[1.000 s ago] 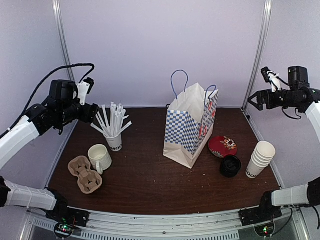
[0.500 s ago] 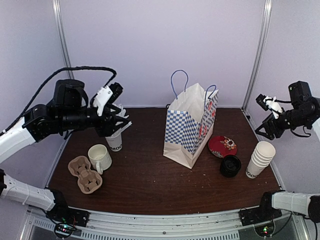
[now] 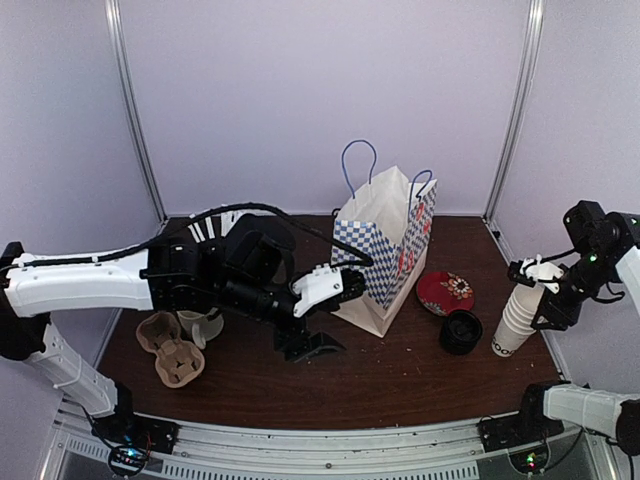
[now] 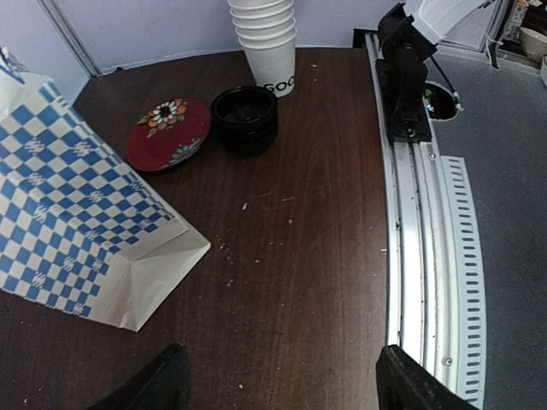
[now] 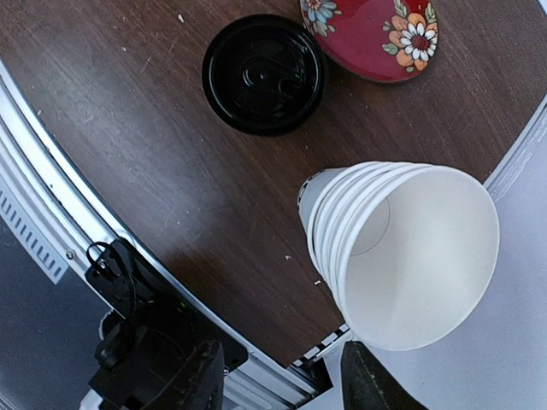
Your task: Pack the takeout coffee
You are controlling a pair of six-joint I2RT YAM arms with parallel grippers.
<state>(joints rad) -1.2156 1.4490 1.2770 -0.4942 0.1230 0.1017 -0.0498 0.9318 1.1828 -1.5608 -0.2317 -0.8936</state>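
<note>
At the right edge of the worktop (image 3: 400,385), the stack of white paper cups (image 5: 402,248) stands upright. The black lids (image 5: 263,74) sit just beside it, and a red flowered dish (image 5: 376,30) lies just beyond them. I read the right pincer (image 5: 282,376) as close by the top of the stack, with its jaws partly open. It grips nothing. The uppermost rim is near one finger, but I cannot tell whether they touch. Near the middle of the worktop, the left pincer (image 4: 282,376) hovers beside the front corner of the checked paper bag (image 4: 68,196). Its jaws stand wide and hold nothing. Cups and lids are outside the bag and well apart from the left pincer.
</note>
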